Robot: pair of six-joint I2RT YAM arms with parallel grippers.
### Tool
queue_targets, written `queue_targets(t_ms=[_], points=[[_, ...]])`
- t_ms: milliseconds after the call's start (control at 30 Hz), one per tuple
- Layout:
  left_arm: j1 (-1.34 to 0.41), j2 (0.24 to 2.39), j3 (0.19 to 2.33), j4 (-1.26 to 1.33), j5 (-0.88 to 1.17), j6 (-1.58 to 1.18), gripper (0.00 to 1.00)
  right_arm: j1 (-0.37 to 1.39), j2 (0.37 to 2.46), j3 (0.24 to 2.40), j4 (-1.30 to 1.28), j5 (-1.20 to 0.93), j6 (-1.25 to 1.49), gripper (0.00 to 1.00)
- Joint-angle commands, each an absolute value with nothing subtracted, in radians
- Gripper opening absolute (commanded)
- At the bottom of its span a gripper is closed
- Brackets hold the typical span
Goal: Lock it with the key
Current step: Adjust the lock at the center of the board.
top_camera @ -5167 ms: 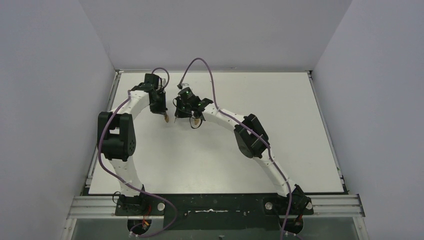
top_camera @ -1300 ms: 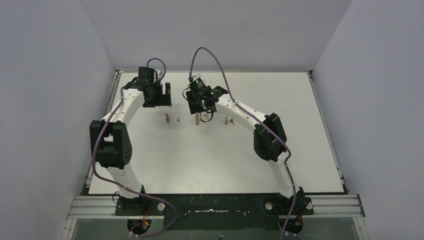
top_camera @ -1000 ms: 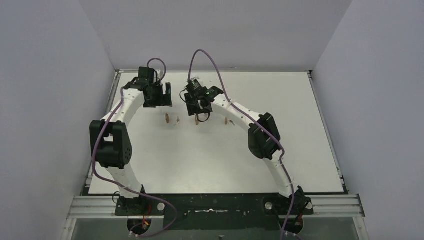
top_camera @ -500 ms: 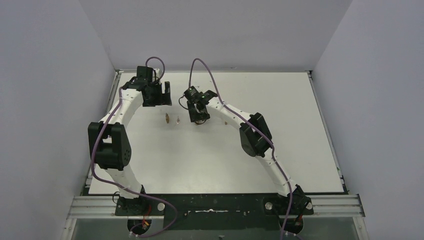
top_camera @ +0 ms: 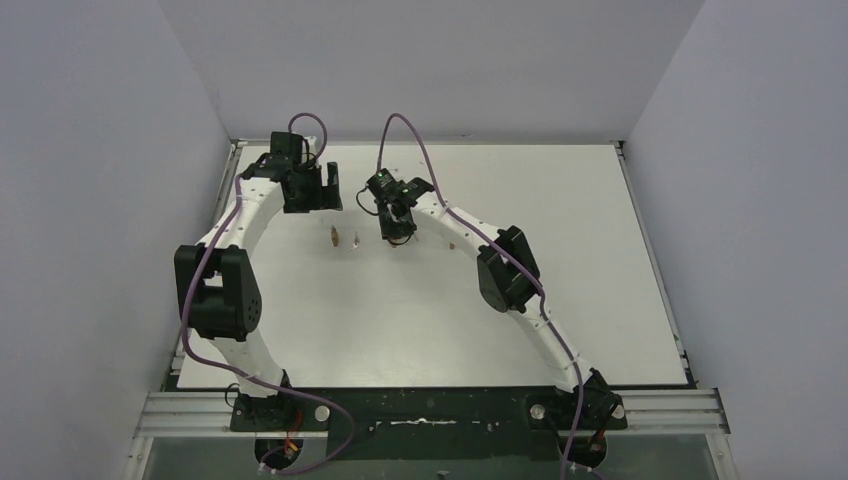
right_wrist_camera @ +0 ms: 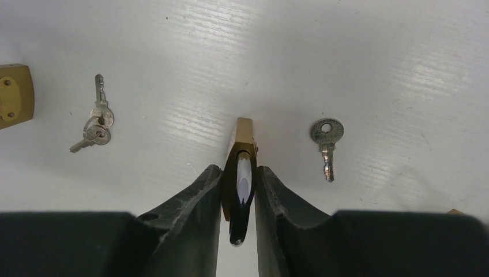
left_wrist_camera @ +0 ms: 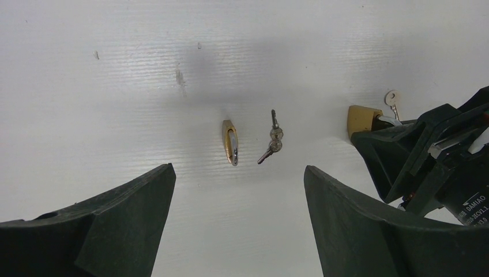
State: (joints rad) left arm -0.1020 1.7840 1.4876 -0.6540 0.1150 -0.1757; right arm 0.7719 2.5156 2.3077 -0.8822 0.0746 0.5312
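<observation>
My right gripper (right_wrist_camera: 239,173) is shut on a brass padlock (right_wrist_camera: 245,135) that stands on edge on the white table, one finger against each flat side. A single silver key (right_wrist_camera: 327,138) lies just right of it. A small bunch of keys (right_wrist_camera: 95,124) lies to its left, and beyond that a second brass padlock (right_wrist_camera: 14,95). In the left wrist view that second padlock (left_wrist_camera: 230,141) and the key bunch (left_wrist_camera: 271,141) lie ahead of my open left gripper (left_wrist_camera: 239,168), which hovers with nothing between its fingers. The held padlock (left_wrist_camera: 363,119) shows at the right of that view.
From above, both arms reach to the far left part of the table (top_camera: 560,300), the left gripper (top_camera: 322,200) close to the right gripper (top_camera: 397,235). A small brass object (top_camera: 452,243) lies right of the right gripper. White walls enclose the table on three sides.
The right gripper has shifted right over the padlock and closed its fingers onto it. The left arm has risen a little and opened its jaws wide.
</observation>
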Motion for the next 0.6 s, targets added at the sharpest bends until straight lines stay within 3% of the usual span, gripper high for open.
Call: queue_targets(t_ms=[0, 467, 567], points=[[-0.093, 1.735, 1.531, -0.635, 0.14, -0.176, 0.8, 0.765, 2.544, 2.371, -0.903, 0.101, 0.544, 0.1], [-0.083, 1.742, 1.537, -0.635, 0.162, -0.179, 0.8, 0.763, 2.554, 2.405, -0.958, 0.191, 0.549, 0.09], [-0.083, 1.743, 1.537, -0.635, 0.163, -0.181, 0.8, 0.764, 2.543, 2.398, -0.96, 0.198, 0.552, 0.12]])
